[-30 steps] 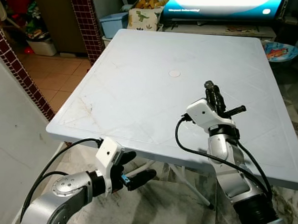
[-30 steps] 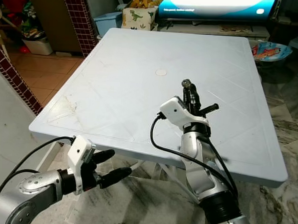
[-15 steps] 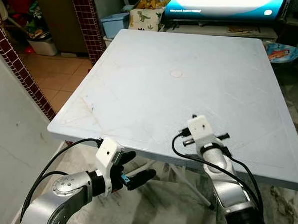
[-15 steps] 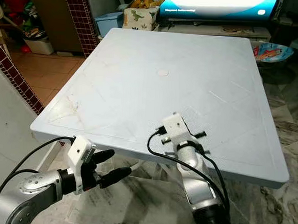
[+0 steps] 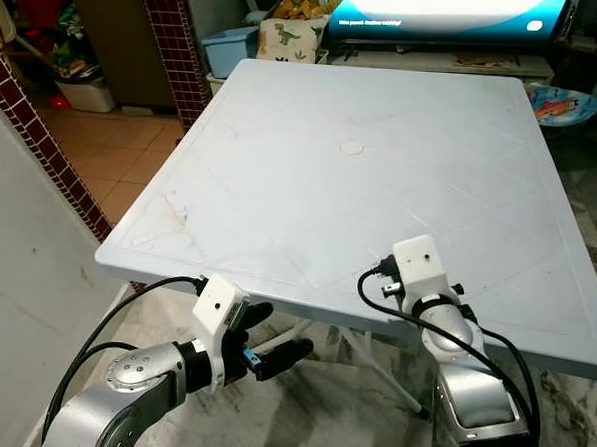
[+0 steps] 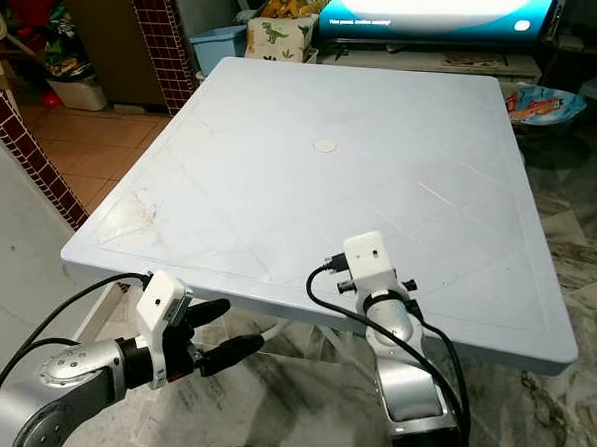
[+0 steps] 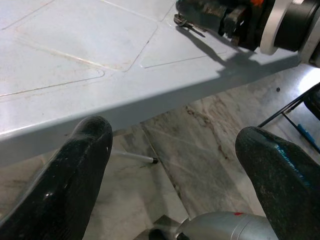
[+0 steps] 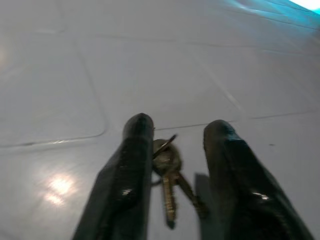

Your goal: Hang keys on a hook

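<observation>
Right arm dropped to the table's near edge, keys between its fingers.

The right gripper, raised above the table a second ago, has come down low over the near edge, its wrist module now about level with the tabletop. The keys sit between its two black fingers, touching the one finger, with a gap to the other; whether they are pinched or only lie on the table I cannot tell. The left gripper hangs just off the table edge, jaws spread wide and empty. No hook can be made out, so I judge the hanging is yet to start; securing and lifting the keys comes first.
</observation>
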